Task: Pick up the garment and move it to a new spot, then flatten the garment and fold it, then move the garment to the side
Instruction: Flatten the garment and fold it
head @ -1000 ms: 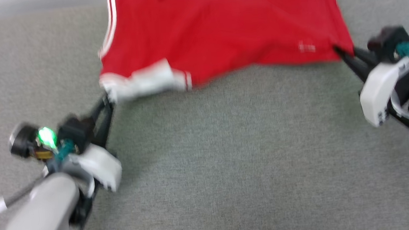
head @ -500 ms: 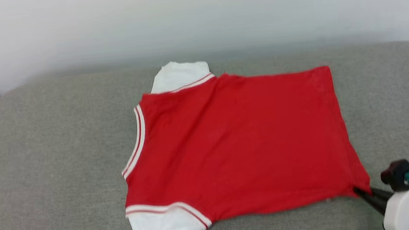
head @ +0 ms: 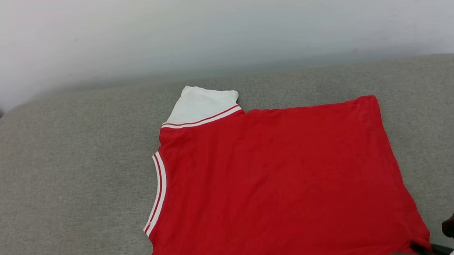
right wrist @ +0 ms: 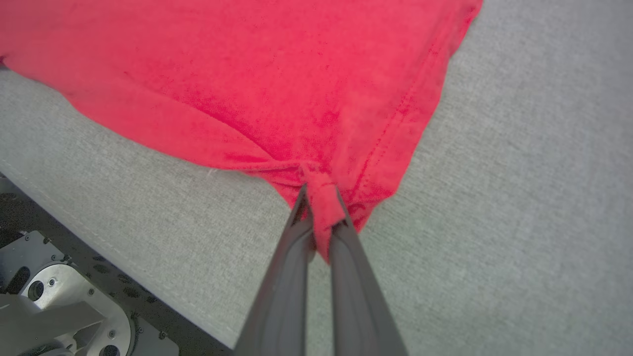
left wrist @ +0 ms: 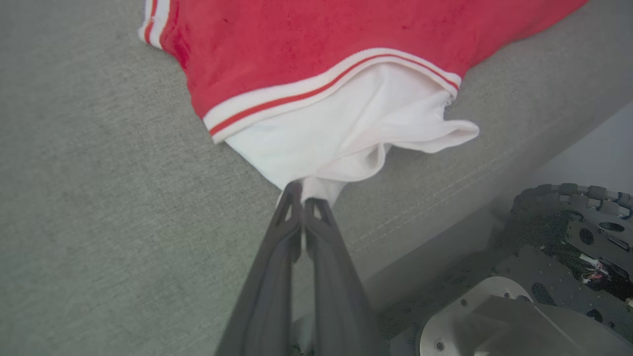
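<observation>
Holds the shirt (head: 277, 180) spread across the grey cushion (head: 71, 178), left gripper (left wrist: 302, 200) clamped on its near left white sleeve (left wrist: 346, 133), right gripper (right wrist: 319, 207) clamped on its near right hem corner (right wrist: 324, 190), seemingly to stretch it flat before folding.

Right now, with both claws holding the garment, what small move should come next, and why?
Probably open both claws and let go. The garment lies spread, nearly flat on the gray cushion; the left claw pinches the white sleeve, the right claw the red hem corner, both bunching cloth.
</observation>
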Available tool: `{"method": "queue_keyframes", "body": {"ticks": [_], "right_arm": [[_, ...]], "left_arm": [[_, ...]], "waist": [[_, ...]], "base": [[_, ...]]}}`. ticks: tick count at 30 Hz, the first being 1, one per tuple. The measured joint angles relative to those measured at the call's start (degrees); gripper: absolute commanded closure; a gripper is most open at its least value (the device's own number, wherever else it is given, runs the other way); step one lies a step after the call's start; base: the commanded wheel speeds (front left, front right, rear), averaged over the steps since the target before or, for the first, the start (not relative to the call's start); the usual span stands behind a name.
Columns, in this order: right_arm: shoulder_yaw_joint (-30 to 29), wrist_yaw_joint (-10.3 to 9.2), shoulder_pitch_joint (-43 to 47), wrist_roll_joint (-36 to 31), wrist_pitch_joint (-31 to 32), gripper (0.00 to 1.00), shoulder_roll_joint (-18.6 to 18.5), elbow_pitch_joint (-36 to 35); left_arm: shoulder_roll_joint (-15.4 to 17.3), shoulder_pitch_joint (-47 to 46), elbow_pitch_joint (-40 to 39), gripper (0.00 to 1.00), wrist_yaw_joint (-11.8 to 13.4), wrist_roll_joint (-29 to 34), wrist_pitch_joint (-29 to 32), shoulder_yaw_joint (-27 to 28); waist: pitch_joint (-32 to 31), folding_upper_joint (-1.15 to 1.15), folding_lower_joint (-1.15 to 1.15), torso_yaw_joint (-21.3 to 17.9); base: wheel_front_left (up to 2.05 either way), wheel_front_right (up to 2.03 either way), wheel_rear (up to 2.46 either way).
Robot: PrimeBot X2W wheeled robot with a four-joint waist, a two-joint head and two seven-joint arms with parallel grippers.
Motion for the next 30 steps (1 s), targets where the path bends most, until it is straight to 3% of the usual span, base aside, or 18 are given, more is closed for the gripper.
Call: {"method": "queue_keyframes", "body": {"ticks": [3, 16, 24, 30], "right_arm": [[-2.75, 0.00, 0.34, -1.33, 1.12, 1.00, 1.09, -1.38], [-12.21, 0.00, -3.21, -6.09, 4.57, 1.00, 3.69, -6.94], [-12.65, 0.00, -9.37, -6.99, 8.06, 1.00, 4.27, -7.93], [-11.10, 0.00, -14.53, -6.69, 9.54, 1.00, 5.25, -5.64]], "left_arm": [[-0.24, -2.76, 0.69, 1.00, -0.33, 1.21, -0.94, 0.81], [-1.83, -22.37, 5.92, 1.00, -7.38, 8.00, -0.32, 3.20], [-4.26, -32.61, 12.57, 1.00, -12.44, 8.57, 0.25, 4.68], [-5.35, -37.01, 19.04, 1.00, -14.49, 9.01, 0.16, 4.72]], "waist": [[0.39, 0.00, 0.01, 0.06], [4.91, 0.00, 0.01, -0.13], [9.90, 0.00, 0.02, -1.75], [13.72, 0.00, 0.03, -2.94]], "base": [[0.00, 0.00, 0.00], [0.00, 0.00, 0.00], [0.00, 0.00, 0.00], [0.00, 0.00, 0.00]]}}
